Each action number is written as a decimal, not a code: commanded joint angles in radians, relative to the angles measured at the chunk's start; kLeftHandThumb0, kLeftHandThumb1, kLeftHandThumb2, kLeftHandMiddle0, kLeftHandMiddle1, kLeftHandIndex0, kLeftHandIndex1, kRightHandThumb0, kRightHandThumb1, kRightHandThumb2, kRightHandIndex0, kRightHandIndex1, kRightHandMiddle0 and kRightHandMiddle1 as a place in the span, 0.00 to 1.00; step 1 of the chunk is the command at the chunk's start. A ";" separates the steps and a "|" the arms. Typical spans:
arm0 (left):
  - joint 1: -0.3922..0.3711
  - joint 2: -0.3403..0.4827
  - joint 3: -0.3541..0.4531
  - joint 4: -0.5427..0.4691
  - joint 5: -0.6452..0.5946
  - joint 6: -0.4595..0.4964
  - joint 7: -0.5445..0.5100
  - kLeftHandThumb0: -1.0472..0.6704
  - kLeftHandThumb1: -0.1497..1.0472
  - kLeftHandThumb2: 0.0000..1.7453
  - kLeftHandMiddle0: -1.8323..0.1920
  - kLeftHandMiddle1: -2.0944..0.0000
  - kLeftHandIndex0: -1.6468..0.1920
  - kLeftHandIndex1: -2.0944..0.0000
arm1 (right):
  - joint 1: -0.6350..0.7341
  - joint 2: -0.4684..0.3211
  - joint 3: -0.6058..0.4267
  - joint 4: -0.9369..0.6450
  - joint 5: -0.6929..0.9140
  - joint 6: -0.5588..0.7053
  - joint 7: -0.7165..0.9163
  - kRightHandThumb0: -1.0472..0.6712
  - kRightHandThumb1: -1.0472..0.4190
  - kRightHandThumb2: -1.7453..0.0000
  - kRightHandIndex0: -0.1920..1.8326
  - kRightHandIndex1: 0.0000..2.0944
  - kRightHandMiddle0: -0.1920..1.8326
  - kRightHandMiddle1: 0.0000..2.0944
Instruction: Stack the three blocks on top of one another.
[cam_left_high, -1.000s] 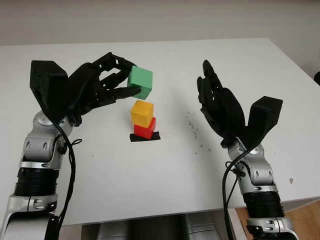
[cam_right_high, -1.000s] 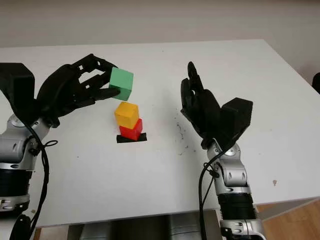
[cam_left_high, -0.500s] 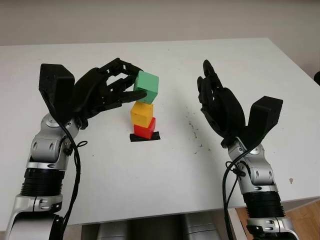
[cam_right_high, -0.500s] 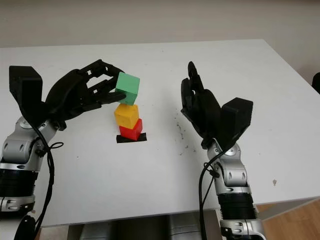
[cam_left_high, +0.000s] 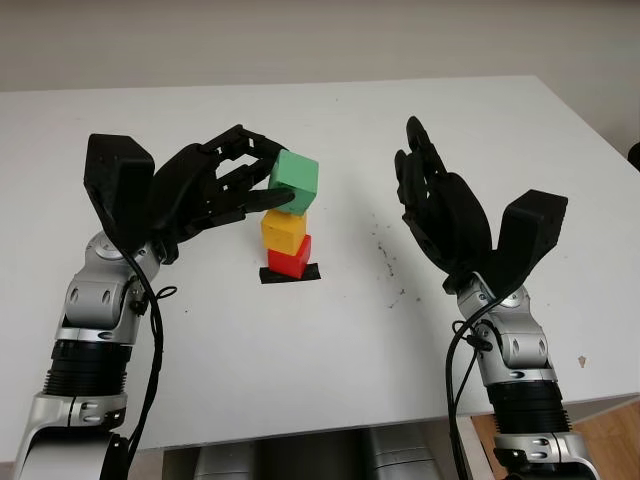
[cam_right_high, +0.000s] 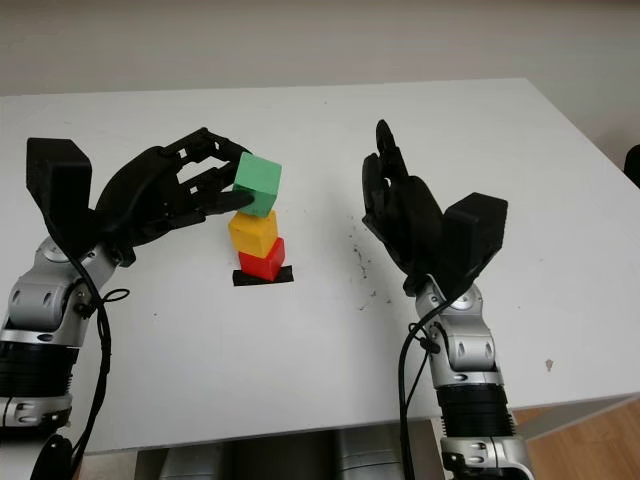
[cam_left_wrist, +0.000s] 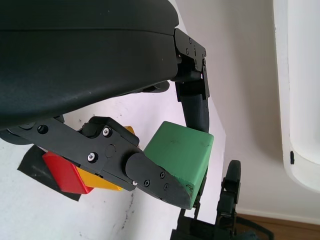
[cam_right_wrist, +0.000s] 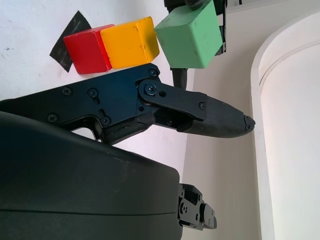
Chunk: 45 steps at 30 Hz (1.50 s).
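A red block (cam_left_high: 290, 260) sits on a black patch (cam_left_high: 290, 274) at the table's middle, and a yellow block (cam_left_high: 284, 230) stands on it, slightly turned. My left hand (cam_left_high: 262, 180) is shut on a green block (cam_left_high: 295, 182), holding it tilted just above the yellow one; whether the two touch I cannot tell. The left wrist view has the green block (cam_left_wrist: 184, 154) pinched between the fingers (cam_left_wrist: 155, 178), with the red block (cam_left_wrist: 64, 172) behind. My right hand (cam_left_high: 432, 200) hangs open to the right of the stack, apart from it.
The white table (cam_left_high: 330, 340) has dark specks (cam_left_high: 385, 255) between the stack and my right hand. Its right edge (cam_left_high: 590, 130) and front edge lie close by. A small mark (cam_left_high: 583, 362) is at the front right.
My left hand has carried the green block right and down, from left of the stack to directly over the yellow block. The right hand has stayed put.
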 joint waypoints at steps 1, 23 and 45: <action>0.006 0.003 -0.005 0.006 0.008 -0.005 0.004 0.41 0.96 0.03 0.78 0.98 0.65 0.20 | -0.016 -0.006 -0.007 0.001 0.003 -0.013 0.001 0.18 0.00 0.61 0.00 0.00 0.00 0.00; 0.000 0.007 -0.021 0.084 0.070 -0.045 0.010 0.40 0.96 0.03 0.78 0.97 0.65 0.19 | -0.008 -0.007 -0.009 -0.013 0.005 -0.006 -0.001 0.19 0.00 0.60 0.00 0.00 0.00 0.00; 0.002 0.048 -0.046 0.046 0.099 0.003 -0.037 0.28 0.98 0.03 0.89 0.99 0.87 0.39 | -0.015 -0.007 -0.012 -0.005 0.015 -0.002 0.009 0.18 0.00 0.61 0.00 0.00 0.00 0.00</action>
